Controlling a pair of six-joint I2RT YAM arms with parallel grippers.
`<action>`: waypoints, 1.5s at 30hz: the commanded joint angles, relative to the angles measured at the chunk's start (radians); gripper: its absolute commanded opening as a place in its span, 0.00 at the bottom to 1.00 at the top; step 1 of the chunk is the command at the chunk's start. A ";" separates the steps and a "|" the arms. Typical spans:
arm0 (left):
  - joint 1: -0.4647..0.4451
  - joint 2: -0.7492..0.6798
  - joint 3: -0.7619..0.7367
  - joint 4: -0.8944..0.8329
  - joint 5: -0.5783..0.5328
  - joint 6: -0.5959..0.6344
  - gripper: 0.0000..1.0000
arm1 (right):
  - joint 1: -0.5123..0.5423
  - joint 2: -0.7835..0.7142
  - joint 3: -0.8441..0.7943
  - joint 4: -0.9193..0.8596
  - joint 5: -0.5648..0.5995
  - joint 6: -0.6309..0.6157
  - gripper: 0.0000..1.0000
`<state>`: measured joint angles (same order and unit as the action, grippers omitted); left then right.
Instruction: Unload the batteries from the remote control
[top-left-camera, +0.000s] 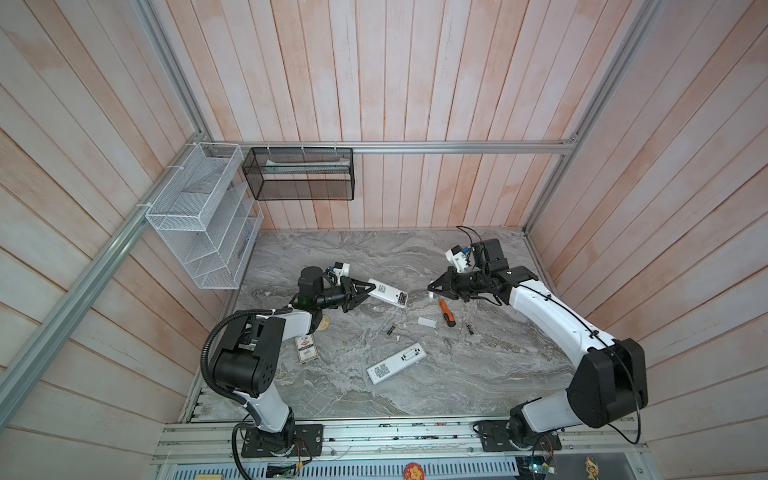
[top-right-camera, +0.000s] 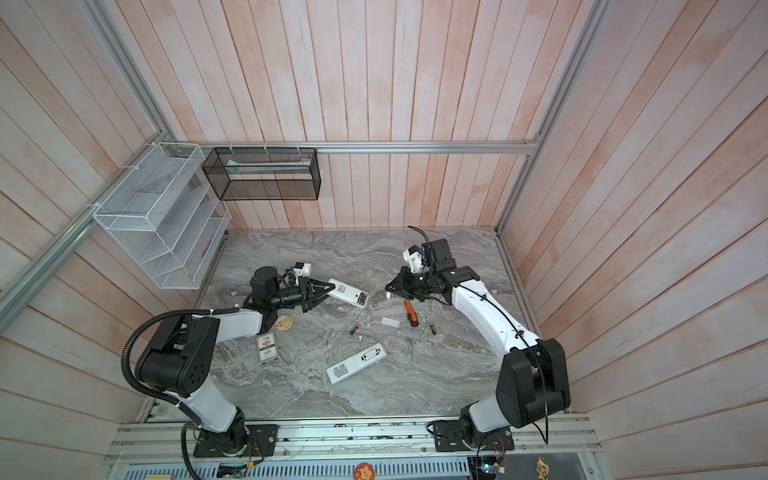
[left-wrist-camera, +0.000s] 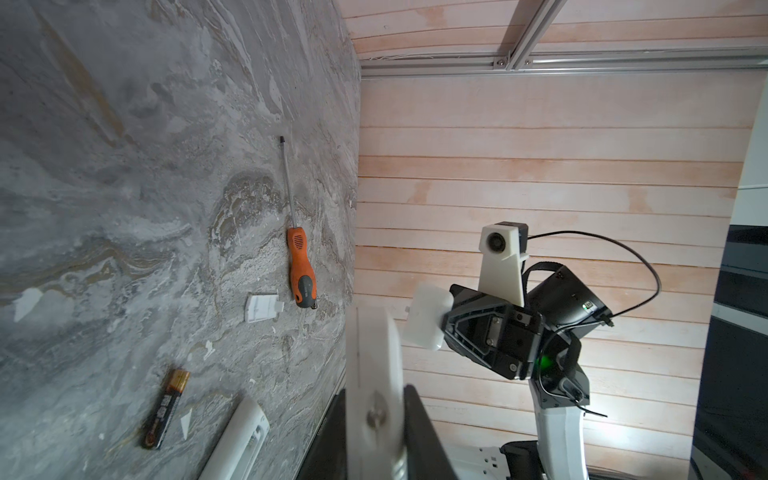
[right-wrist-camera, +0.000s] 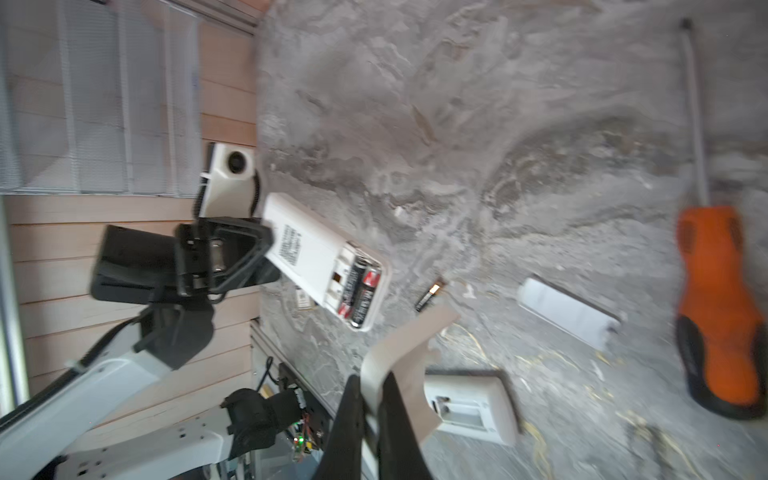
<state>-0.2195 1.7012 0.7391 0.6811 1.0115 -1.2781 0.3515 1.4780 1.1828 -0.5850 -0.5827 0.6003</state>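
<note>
Right fingers (right-wrist-camera: 351, 411), shut flat on a white battery cover (right-wrist-camera: 399, 345), face the open bay of the remote control (right-wrist-camera: 307, 249), which the left fingers (top-left-camera: 361, 289) clamp by its far end; two batteries (right-wrist-camera: 361, 291) seated crosswise just ahead, right arm nearer.

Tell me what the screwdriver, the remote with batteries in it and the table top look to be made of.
Screwdriver: orange plastic handle with a black, probably rubbery end; thin grey shaft, likely steel.
Remote: smooth white moulded plastic, slight sheen.
Table top: grey veined marble pattern, matte; real stone or a printed surface, I cannot tell.
</note>
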 joint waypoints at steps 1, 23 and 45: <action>0.012 -0.046 -0.027 -0.046 0.034 0.078 0.21 | 0.019 0.036 -0.054 -0.296 0.211 -0.125 0.08; 0.048 -0.168 -0.127 -0.143 0.046 0.159 0.21 | 0.182 0.151 -0.271 -0.122 0.345 -0.051 0.20; 0.058 -0.132 -0.127 -0.124 0.023 0.168 0.21 | 0.057 -0.033 -0.039 -0.147 0.382 -0.212 0.71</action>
<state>-0.1692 1.5555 0.6201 0.5308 1.0389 -1.1351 0.4564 1.3960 1.1255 -0.7074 -0.2070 0.4400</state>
